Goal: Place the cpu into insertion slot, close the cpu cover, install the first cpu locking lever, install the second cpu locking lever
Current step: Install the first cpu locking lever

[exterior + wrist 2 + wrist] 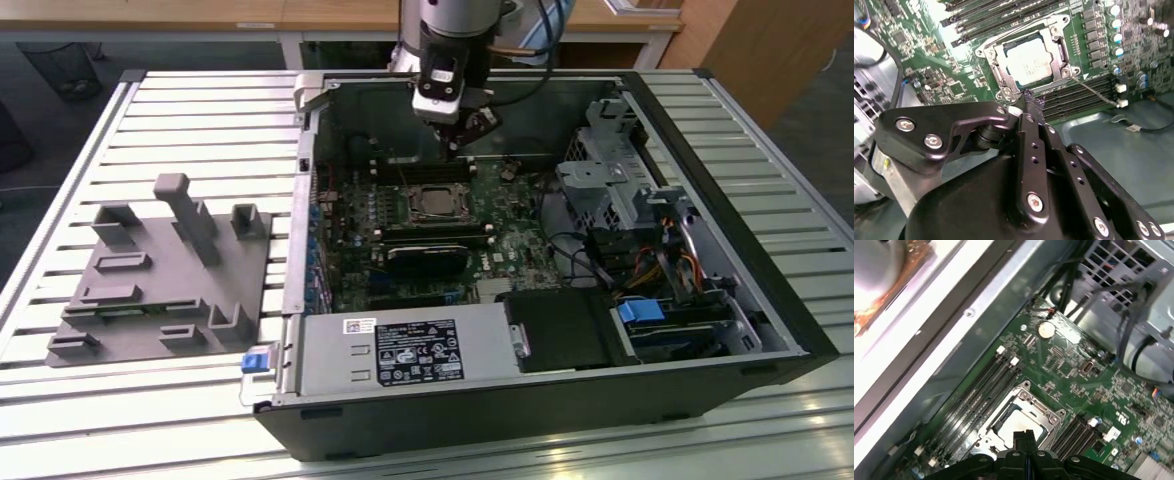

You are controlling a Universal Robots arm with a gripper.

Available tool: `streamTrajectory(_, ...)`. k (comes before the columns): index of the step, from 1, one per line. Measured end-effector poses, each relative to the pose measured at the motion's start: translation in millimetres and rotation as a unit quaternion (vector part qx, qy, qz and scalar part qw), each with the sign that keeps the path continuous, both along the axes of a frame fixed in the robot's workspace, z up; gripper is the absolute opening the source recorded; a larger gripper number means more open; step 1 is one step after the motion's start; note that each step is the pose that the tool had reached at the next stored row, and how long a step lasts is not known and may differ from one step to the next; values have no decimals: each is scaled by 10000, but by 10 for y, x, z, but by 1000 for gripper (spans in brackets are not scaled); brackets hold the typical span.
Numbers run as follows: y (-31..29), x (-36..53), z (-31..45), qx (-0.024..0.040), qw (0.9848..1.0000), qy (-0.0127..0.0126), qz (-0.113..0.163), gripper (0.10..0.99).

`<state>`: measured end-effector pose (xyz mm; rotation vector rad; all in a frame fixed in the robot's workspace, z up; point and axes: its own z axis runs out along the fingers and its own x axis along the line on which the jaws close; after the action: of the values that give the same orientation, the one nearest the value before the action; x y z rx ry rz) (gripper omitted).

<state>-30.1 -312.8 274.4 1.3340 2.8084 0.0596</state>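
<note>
The cpu lies flat in the insertion slot on the green board, silvery top up. The cpu cover, a silver frame, lies down around it. My gripper hovers above the socket's edge, its black fingers shut with nothing between them. In the first wrist view the gripper hangs over the cpu, whose near part it hides. In the exterior view the gripper is inside the open case, above and behind the cpu.
Long black memory slots flank the socket. A black heatsink block sits in front of it, the power supply at the case front, a drive cage with cables on the exterior view's right. A grey fixture stands outside.
</note>
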Motion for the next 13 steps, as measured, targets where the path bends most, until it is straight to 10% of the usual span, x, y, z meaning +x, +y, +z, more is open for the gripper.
streamTrajectory(6,0,0,-3,0,9985,0,547,106)
streamTrajectory(13,0,0,-4,0,9930,0,1179,106)
